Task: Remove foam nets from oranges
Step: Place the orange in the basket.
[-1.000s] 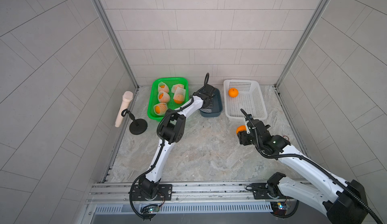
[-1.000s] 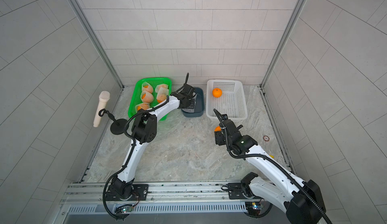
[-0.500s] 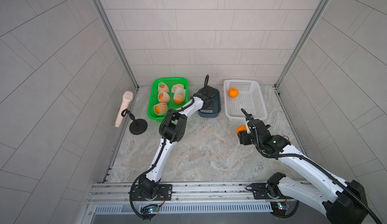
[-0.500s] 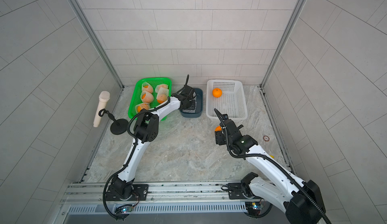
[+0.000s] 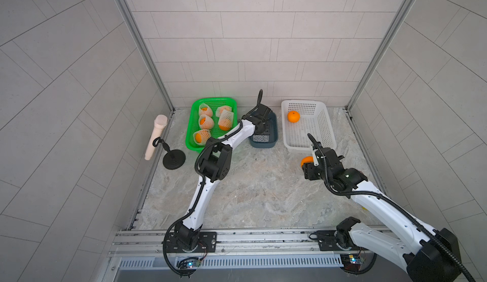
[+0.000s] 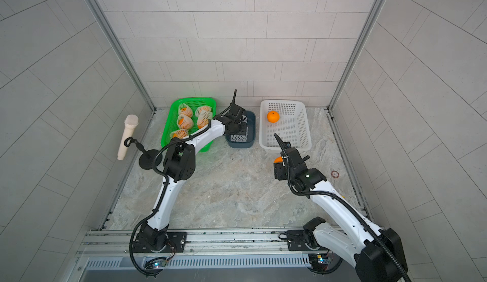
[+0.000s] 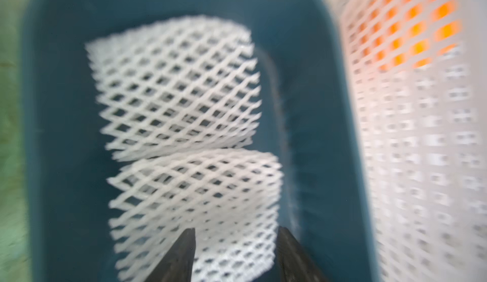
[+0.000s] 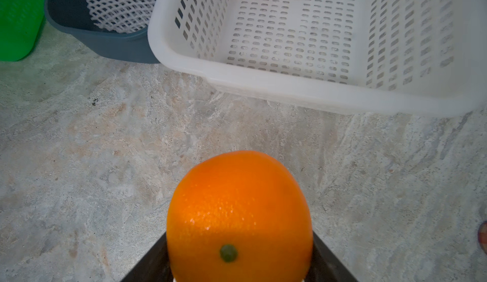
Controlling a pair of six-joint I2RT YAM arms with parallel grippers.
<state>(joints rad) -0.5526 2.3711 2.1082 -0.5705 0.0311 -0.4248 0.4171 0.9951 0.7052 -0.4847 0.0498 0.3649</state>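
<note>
My left gripper (image 7: 236,237) hangs open over the dark blue bin (image 5: 274,135), its jaws spread apart. Two limp white foam nets (image 7: 179,88) (image 7: 200,193) lie in the bin; the nearer one sits just beyond and between the fingertips, blurred. My right gripper (image 8: 239,237) is shut on a bare orange (image 8: 239,209), held just above the table in front of the white basket (image 5: 303,149). Another bare orange (image 5: 293,116) rests in that basket. Several oranges in foam nets (image 5: 206,121) lie in the green tray (image 5: 190,135).
A pale microphone (image 5: 156,135) on a black round stand (image 5: 174,159) sits by the left wall. A small red ring (image 6: 334,174) lies on the table at the right. Tiled walls close in the back and both sides.
My left gripper's jaws have spread wider above the blue bin. The right arm has moved slightly right and toward the white basket with the orange in its grip.
</note>
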